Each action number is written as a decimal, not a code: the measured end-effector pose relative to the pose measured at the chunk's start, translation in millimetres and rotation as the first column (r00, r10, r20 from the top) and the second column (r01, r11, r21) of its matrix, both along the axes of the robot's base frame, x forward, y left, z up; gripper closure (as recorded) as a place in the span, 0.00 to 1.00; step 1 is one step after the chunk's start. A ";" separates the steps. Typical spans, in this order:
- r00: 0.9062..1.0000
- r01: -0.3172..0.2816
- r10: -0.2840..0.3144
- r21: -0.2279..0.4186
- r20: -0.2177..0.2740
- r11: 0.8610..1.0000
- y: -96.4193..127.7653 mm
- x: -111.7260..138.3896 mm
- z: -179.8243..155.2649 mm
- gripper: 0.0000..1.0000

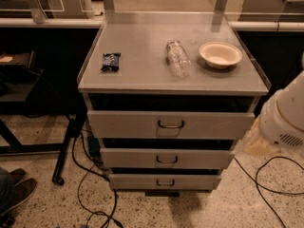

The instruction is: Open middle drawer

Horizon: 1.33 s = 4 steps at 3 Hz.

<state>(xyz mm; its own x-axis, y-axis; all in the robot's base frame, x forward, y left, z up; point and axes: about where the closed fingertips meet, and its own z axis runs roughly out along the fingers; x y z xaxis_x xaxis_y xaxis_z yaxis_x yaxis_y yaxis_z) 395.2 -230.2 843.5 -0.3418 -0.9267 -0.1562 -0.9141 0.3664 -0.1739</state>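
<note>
A pale grey metal cabinet stands in the middle of the camera view with three drawer fronts. The middle drawer (166, 158) has a flat mid-height front with a small dark wire handle (166, 160) at its centre. The taller top drawer (170, 124) is above it and the slimmest bottom drawer (165, 181) is below. All three fronts stand slightly forward of the frame, with dark gaps above them. The white arm (284, 119) shows at the right edge, level with the top drawer and to the right of the cabinet. The gripper itself is in view.
On the cabinet top (142, 75) lie a dark snack packet (110, 61), a clear plastic bottle on its side (177, 57) and a white bowl (220, 54). Black cables (95, 194) trail over the speckled floor. A shoe (16, 186) shows at the bottom left. A black table leg (64, 153) stands left.
</note>
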 end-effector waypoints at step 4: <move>1.000 0.007 -0.006 0.028 -0.005 1.000 5.2 10.6 -39.5 0.50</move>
<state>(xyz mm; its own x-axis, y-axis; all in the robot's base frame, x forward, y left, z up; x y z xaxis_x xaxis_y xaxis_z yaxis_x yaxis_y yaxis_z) 405.8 -225.0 804.0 -0.3485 -0.9199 -0.1801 -0.9124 0.3769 -0.1595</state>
